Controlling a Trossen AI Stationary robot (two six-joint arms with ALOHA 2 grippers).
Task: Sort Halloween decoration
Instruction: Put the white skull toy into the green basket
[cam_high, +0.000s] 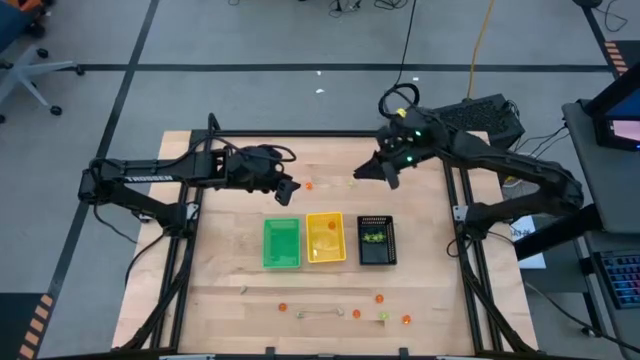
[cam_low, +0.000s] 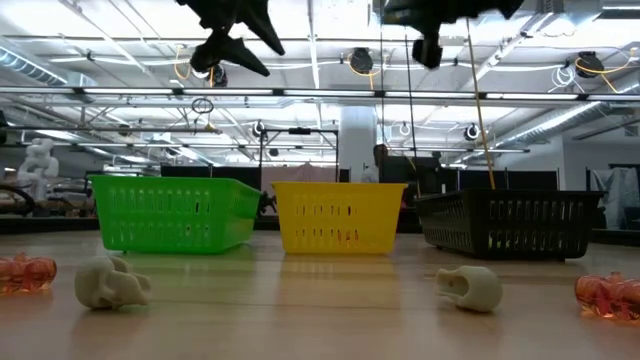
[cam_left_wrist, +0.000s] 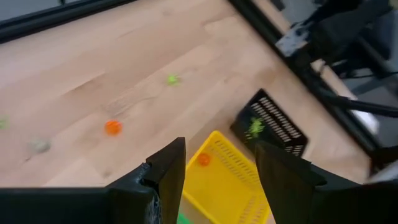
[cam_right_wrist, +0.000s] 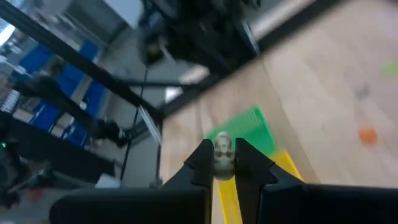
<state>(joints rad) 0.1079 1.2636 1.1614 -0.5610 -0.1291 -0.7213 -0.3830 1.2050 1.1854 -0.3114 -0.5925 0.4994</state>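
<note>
My right gripper (cam_high: 363, 172) hangs high over the table's far middle, shut on a pale whitish skull trinket (cam_right_wrist: 222, 151). My left gripper (cam_high: 292, 189) hovers over the far left of the trays, open, with nothing between its fingers (cam_left_wrist: 166, 171). Green (cam_high: 281, 243), yellow (cam_high: 326, 237) and black (cam_high: 376, 240) trays stand in a row mid-table. An orange trinket (cam_left_wrist: 203, 160) lies in the yellow tray, a yellow-green one (cam_left_wrist: 255, 127) in the black tray. Loose orange trinkets (cam_high: 381, 298) and pale skulls (cam_low: 470, 288) lie on the wood near the front edge. My right gripper pinches the pale skull trinket by its two sides (cam_right_wrist: 222, 163) between its two fingers (cam_right_wrist: 200, 163). The fingers reach toward the table's left, slanting a little downward. The trinket is lifted well clear of the table.
An orange trinket (cam_high: 308, 185) and a pale greenish one (cam_high: 351, 182) lie on the wood between the two grippers. In the low view two orange trinkets (cam_low: 25, 272) (cam_low: 608, 295) flank the skulls. Bare wood lies between the trays and the front scatter.
</note>
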